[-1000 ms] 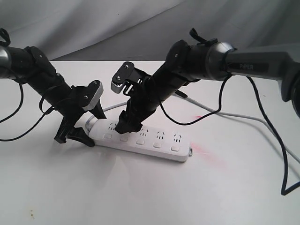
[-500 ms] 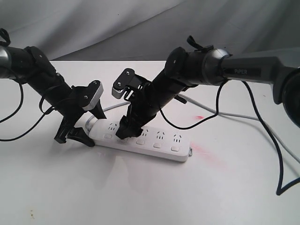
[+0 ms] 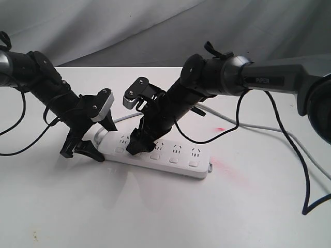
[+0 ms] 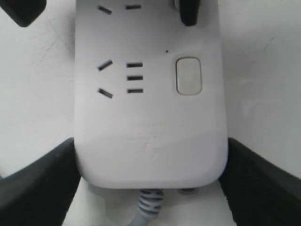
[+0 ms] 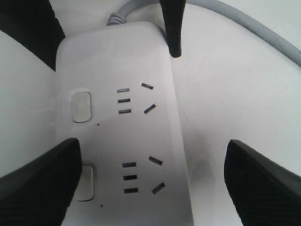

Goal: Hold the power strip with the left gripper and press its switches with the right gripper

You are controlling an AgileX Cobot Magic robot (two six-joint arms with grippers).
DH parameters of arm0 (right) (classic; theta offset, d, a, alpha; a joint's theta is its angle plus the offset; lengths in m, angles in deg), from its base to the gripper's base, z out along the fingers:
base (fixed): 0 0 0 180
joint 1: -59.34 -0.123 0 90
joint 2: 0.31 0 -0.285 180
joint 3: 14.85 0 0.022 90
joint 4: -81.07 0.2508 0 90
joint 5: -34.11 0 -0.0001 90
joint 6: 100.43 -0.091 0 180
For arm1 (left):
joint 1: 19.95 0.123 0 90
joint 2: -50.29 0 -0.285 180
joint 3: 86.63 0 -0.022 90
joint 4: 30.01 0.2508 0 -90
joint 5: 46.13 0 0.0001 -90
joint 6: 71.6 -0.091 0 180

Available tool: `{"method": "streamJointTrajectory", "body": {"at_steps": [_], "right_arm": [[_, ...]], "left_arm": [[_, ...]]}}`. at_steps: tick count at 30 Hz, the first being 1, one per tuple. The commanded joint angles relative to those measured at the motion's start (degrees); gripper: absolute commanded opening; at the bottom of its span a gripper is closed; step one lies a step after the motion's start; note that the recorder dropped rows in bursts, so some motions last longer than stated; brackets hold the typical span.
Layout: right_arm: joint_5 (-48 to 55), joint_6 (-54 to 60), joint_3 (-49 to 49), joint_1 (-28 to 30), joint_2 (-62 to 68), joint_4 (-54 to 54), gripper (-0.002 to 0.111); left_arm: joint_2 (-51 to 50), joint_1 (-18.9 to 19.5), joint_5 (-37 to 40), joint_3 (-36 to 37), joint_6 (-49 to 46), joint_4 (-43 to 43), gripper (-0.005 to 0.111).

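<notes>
Jaws of the black two-finger left gripper (image 4: 150,150) clamp the cord end of the long flat white plastic power strip (image 3: 165,155), which lies on the white table (image 3: 155,212). The black right gripper (image 5: 150,150) stands wide apart, one finger (image 5: 37,183) at the small white second switch (image 5: 83,182) from that end, the other off the strip.

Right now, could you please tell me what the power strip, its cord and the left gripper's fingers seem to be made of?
The power strip: smooth white moulded plastic, by its sheen and rounded edges. Its cord: grey, matte, probably a rubbery sheath, given the ribbed collar at the strip's end. The left gripper's fingers: matte black, likely plastic or rubber; hard to tell which.
</notes>
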Motion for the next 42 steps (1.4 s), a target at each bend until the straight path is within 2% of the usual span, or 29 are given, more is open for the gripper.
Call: {"method": "streamJointTrajectory", "body": {"at_steps": [1, 11, 16, 23, 31, 37, 42], "right_arm": [[0.42, -0.36, -0.39, 0.13, 1.32, -5.89, 0.076], [1.14, -5.08, -0.55, 0.13, 1.32, -12.20, 0.076], [0.00, -6.16, -4.08, 0.35, 1.32, -13.52, 0.076], [-0.52, -5.81, -5.01, 0.14, 0.66, -9.67, 0.076], [-3.20, 0.94, -5.01, 1.71, -11.57, -1.28, 0.076], [1.31, 1.62, -5.03, 3.38, -12.62, -0.79, 0.076], [0.61, 1.79, -7.59, 3.58, -12.49, -0.79, 0.076]], "left_arm": [[-0.26, -0.17, 1.10, 0.05, -0.42, 1.39, 0.032], [-0.26, -0.17, 1.10, 0.05, -0.42, 1.39, 0.032], [-0.26, -0.17, 1.10, 0.05, -0.42, 1.39, 0.032], [-0.26, -0.17, 1.10, 0.05, -0.42, 1.39, 0.032], [-0.26, -0.17, 1.10, 0.05, -0.31, 1.39, 0.032], [-0.26, -0.17, 1.10, 0.05, -0.31, 1.39, 0.032], [-0.26, -0.17, 1.10, 0.05, -0.31, 1.39, 0.032]]}}
